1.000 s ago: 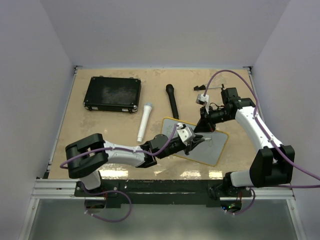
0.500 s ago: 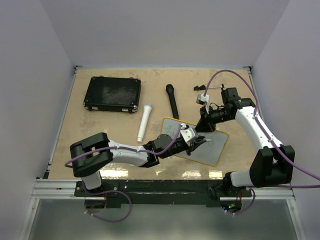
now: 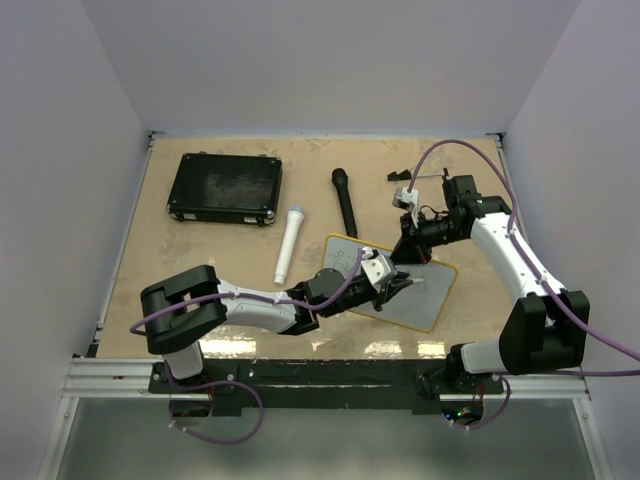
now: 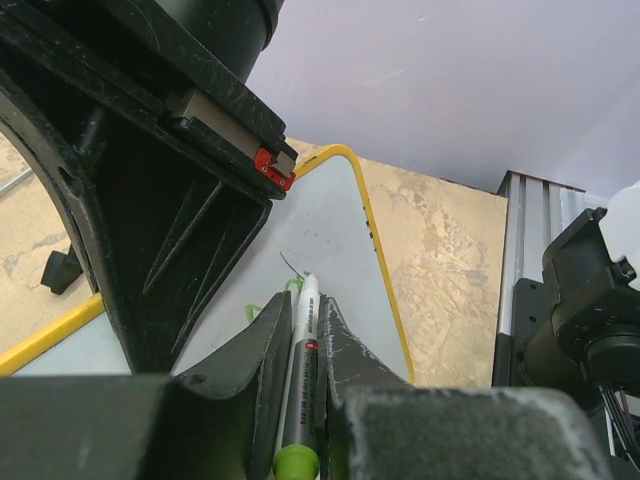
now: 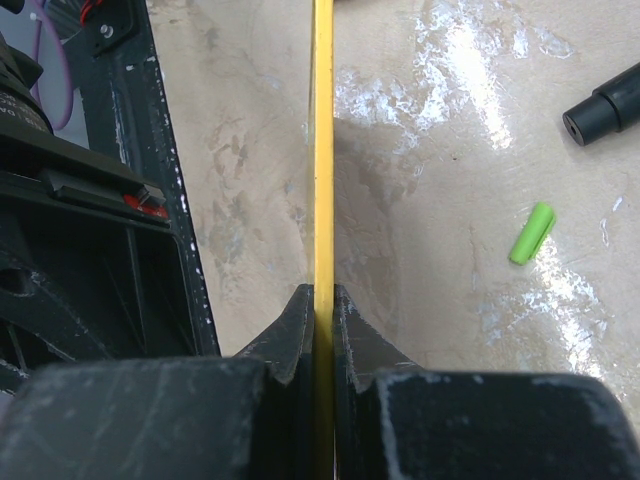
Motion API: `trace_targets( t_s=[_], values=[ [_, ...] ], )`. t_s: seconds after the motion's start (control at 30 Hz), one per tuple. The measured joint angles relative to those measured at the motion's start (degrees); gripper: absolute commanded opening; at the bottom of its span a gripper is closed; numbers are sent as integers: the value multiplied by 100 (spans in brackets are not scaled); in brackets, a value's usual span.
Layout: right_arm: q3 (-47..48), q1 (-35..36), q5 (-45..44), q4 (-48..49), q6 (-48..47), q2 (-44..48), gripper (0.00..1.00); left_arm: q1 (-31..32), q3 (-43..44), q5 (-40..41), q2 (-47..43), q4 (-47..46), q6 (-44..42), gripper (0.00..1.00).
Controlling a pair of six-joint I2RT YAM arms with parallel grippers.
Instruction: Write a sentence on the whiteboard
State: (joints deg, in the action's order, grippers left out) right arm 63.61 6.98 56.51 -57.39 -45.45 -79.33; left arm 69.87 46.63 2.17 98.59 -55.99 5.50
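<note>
We are clamping the marker (image 4: 305,300) tight in our left gripper (image 4: 302,312), tip at the whiteboard (image 3: 432,292), which is held up off the table to the near right of the black case (image 3: 224,188); our right gripper (image 5: 322,297) is pinching its yellow rim closed, steadying it for the sentence (image 4: 288,268)

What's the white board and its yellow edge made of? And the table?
The whiteboard looks like a smooth coated panel: flat, pale, with green marker strokes on it. Its yellow rim looks like plastic, maybe painted wood. The table looks like sealed wood board: tan, mottled, with shiny glare patches.
</note>
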Motion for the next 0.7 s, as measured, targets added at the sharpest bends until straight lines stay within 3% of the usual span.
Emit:
trace_targets(
  t_s=[0.7],
  values=[
    [0,-2,0,0,0,0,0,28,-151,-48,2,157,140,0]
  ],
)
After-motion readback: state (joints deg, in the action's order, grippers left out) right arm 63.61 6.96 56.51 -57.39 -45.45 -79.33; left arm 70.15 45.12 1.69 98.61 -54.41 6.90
